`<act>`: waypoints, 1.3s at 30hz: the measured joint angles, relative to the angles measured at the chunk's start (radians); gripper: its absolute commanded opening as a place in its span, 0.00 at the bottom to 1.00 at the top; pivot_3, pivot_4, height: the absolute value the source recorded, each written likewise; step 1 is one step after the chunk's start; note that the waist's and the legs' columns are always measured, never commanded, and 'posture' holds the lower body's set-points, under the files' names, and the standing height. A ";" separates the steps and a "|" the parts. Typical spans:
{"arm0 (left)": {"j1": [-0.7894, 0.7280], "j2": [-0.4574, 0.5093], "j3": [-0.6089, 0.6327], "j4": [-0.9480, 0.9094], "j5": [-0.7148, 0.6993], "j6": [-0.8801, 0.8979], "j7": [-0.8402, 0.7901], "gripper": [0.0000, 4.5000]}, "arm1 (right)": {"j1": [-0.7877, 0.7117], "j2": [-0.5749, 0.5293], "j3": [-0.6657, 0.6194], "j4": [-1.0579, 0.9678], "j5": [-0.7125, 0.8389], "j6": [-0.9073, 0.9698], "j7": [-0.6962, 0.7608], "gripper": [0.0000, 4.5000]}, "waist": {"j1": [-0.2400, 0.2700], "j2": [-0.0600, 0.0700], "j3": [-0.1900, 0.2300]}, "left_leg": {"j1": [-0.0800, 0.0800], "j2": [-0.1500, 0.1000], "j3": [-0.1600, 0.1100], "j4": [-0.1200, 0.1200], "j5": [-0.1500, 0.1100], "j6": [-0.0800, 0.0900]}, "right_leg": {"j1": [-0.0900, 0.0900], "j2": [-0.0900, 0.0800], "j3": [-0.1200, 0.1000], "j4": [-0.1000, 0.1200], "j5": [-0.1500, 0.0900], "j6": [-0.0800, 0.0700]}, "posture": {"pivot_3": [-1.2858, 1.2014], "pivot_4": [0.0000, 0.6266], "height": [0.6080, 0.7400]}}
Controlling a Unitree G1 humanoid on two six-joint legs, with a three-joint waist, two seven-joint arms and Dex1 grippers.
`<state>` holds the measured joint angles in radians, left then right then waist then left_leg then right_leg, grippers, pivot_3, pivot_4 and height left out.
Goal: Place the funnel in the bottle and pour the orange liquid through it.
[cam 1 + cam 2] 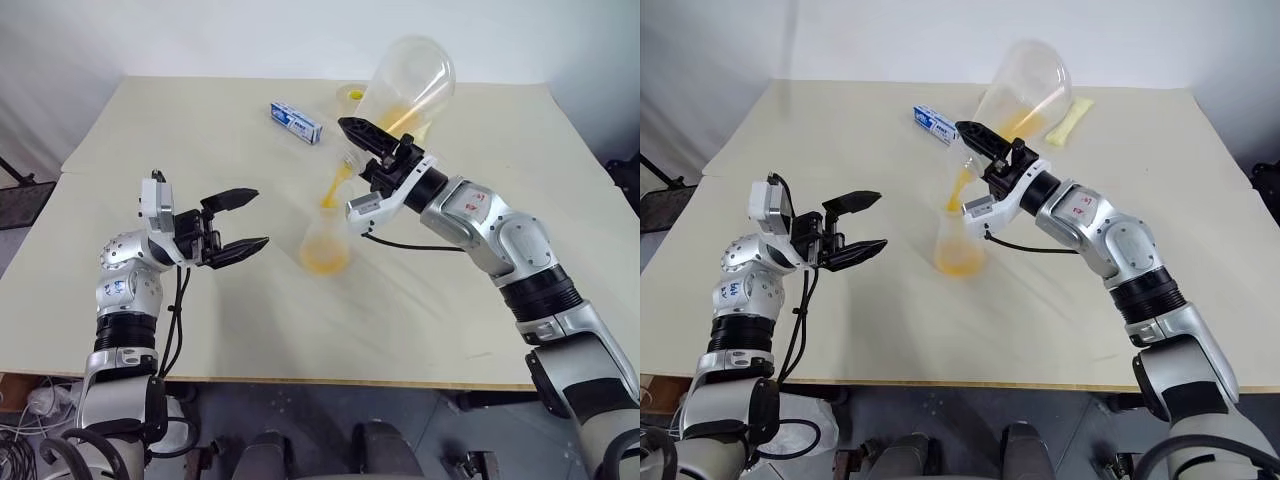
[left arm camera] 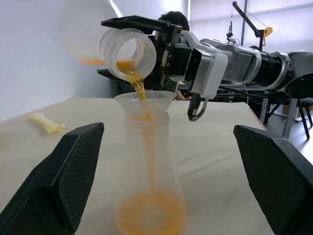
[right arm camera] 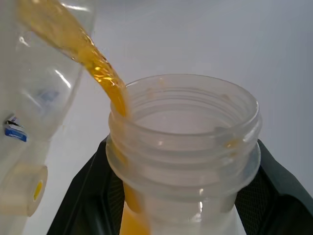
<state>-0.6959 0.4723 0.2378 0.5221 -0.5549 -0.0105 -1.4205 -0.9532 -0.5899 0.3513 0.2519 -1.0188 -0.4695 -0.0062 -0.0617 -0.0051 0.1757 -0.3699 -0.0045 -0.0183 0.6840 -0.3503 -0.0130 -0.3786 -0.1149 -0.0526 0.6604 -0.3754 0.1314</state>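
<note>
Wide pale beige tabletop under both arms. Above it, large clear plastic conical flask, tilted mouth-down, clamped at the neck by the right end effector, black fingers closed together on that neck. Thin layer of translucent yellow-orange liquid along the lower wall of the tilted flask, running out of the mouth as a narrow stream just below the right end effector. Directly under that stream, translucent clear plastic conical bottle, upright on the tabletop, wide base with a pool of the same orange liquid at the bottom. In the neck of the bottle, small transparent colourless plastic funnel, round rim up, stream falling inside the rim.

Left end effector to the side of the bottle, near it but apart, two black fingers spread wide, nothing between them, pointing toward the bottle.

Beyond the right end effector, small blue and white rectangular box flat on the tabletop. Further past the tilted flask, pale yellow tube-shaped packet lying flat. Near the box, roll of tape with yellow centre, partly behind the flask.
</note>
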 measured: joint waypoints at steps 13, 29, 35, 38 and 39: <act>0.000 0.000 -0.001 -0.003 0.000 0.003 0.010 1.00 | -0.024 -0.013 0.016 0.031 -0.033 -0.005 -0.036 0.55 | -0.001 0.000 0.000 | 0.000 0.000 0.000 0.000 0.000 0.000 | 0.000 0.000 0.000 0.000 0.000 0.000 | 0.52 0.24 1.00; -0.006 -0.001 -0.003 0.005 0.001 0.002 0.009 1.00 | -0.007 -0.024 0.016 0.010 -0.038 0.016 -0.036 0.55 | 0.000 0.000 0.000 | 0.000 0.000 0.000 0.000 0.000 0.000 | 0.000 0.000 0.000 0.000 0.000 0.000 | 0.52 0.24 1.00; -0.011 -0.003 -0.003 0.007 0.002 0.001 0.009 1.00 | -0.007 -0.028 0.016 0.010 -0.040 0.014 -0.038 0.55 | 0.000 0.000 0.000 | 0.000 0.000 0.000 0.000 0.000 0.000 | 0.000 0.000 0.000 0.000 0.000 0.000 | 0.52 0.24 1.00; -0.021 -0.003 -0.003 0.022 0.002 -0.002 0.009 1.00 | -0.007 -0.028 0.018 0.010 -0.045 0.012 -0.039 0.55 | 0.000 0.000 0.000 | 0.000 0.000 0.000 0.000 0.000 0.000 | 0.000 0.000 0.000 0.000 0.000 0.000 | 0.52 0.24 1.00; -0.024 -0.003 -0.003 0.029 0.002 -0.004 0.009 1.00 | -0.007 -0.028 0.021 0.010 -0.046 0.011 -0.040 0.55 | 0.000 0.000 0.000 | 0.000 0.000 0.000 0.000 0.000 0.000 | 0.000 0.000 0.000 0.000 0.000 0.000 | 0.52 0.24 1.00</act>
<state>-0.7197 0.4690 0.2343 0.5511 -0.5526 -0.0143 -1.4120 -0.9602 -0.6183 0.3721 0.2619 -1.0652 -0.4585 -0.0461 -0.0620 -0.0051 0.1757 -0.3699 -0.0046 -0.0182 0.6840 -0.3503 -0.0130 -0.3786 -0.1149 -0.0526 0.6604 -0.3754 0.1314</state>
